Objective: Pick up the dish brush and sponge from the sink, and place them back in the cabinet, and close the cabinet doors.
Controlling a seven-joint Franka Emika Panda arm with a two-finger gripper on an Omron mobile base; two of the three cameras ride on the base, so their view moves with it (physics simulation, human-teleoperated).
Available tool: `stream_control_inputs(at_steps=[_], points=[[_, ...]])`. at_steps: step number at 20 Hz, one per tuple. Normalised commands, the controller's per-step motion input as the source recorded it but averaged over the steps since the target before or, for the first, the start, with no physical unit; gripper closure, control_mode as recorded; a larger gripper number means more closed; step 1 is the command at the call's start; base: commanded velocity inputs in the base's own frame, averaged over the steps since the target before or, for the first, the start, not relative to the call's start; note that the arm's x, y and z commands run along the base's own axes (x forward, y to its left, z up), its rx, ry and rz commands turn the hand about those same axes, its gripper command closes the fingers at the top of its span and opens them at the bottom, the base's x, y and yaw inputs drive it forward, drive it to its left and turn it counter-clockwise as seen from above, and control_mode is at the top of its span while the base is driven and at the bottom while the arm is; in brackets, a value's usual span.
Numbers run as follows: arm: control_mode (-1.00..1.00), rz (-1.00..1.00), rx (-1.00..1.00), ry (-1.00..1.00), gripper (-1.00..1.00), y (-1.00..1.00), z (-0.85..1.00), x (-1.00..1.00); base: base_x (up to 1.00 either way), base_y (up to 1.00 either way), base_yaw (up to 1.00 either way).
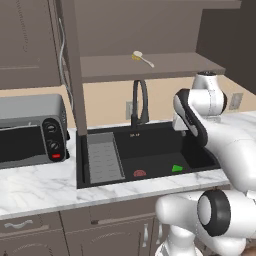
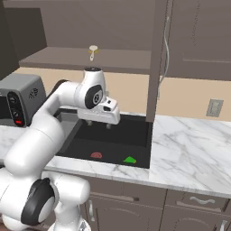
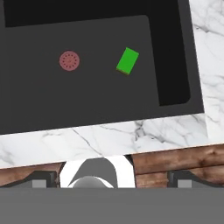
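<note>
The dish brush lies on the shelf of the open dark brown cabinet. In the black sink, the green sponge rests flat on the bottom, right of the red drain. My gripper hangs open and empty above the basin, well over the sponge; its fingertips stand wide apart. A cabinet door stands open, edge-on to the cameras.
A black arched faucet rises behind the sink. A grey ribbed tray fills the basin's left part. A toaster oven sits on the marble counter to the left. Low cabinets run below.
</note>
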Motion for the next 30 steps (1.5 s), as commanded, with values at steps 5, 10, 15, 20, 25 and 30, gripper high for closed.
stream_control_inputs(at_steps=[5, 10, 15, 20, 25, 30], points=[[-1.0, 0.0, 0.0, 0.0, -1.0, 0.0, -0.27, 0.12, 0.0, 0.0, 0.0], [-1.0, 0.0, 0.0, 0.0, -1.0, 0.0, -0.2, 0.14, 0.0, 0.0, 0.0], [-1.0, 0.0, 0.0, 0.0, -1.0, -0.03, -0.15, 0.17, 0.0, 0.0, 0.0], [-1.0, 0.0, 0.0, 0.0, -1.0, -0.05, -0.13, 0.2, 0.0, 0.0, 0.0], [-1.0, 0.0, 0.0, 0.0, -1.0, -0.1, -0.12, 0.17, 0.0, 0.0, 0.0], [-1.0, 0.0, 0.0, 0.0, -1.0, -0.11, -0.12, 0.17, 0.0, 0.0, 0.0]])
